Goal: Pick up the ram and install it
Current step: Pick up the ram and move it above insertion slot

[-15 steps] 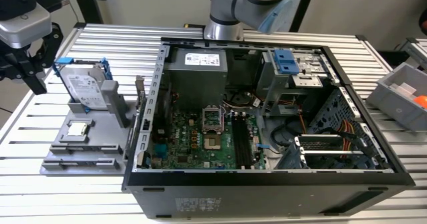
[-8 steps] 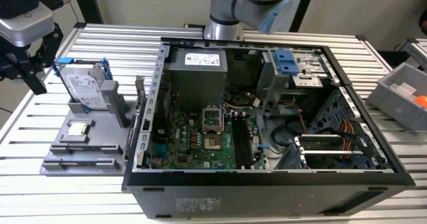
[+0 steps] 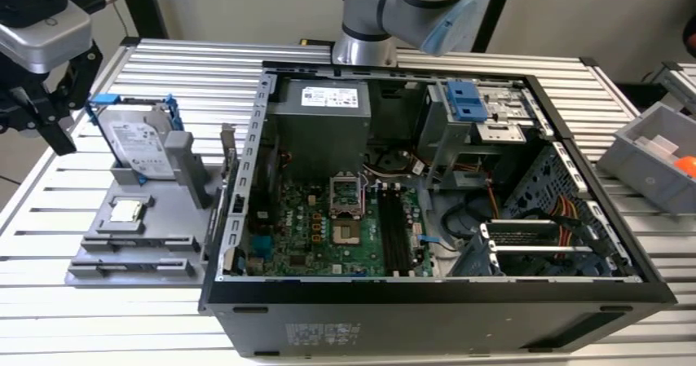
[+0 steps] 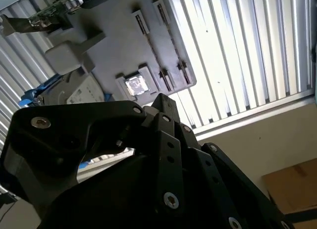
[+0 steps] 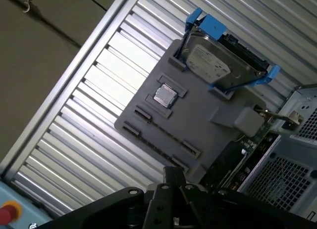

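Observation:
My gripper hangs closed and empty at the exterior view's far left, over the table edge and left of the grey holder. Its black linkage crosses both wrist views. The ram looks to be in the holder. The holder's two long slots each hold a thin dark stick. The open computer case holds the green motherboard with its black slots; I cannot tell whether a stick stands in one.
The holder carries a silver hard drive in a blue frame and a small square silver chip. A green card with a metal bracket stands between holder and case. A grey bin sits at the exterior view's right.

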You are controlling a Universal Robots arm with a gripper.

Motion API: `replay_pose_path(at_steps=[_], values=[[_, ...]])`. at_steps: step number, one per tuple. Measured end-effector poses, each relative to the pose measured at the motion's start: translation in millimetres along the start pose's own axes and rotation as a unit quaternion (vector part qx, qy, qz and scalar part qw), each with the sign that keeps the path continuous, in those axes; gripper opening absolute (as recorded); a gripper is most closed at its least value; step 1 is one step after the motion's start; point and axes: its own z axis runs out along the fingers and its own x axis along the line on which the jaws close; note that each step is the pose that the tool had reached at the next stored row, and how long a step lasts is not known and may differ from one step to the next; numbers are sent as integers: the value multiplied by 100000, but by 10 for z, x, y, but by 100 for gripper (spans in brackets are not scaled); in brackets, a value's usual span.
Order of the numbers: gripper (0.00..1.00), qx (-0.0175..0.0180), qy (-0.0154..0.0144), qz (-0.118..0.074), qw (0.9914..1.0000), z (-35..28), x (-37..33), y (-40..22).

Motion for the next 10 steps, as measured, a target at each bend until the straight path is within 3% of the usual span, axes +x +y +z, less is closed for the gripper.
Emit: replay_pose_path(at_steps=[10], values=[[0,104,159,-2525,99968,0,0,0]])
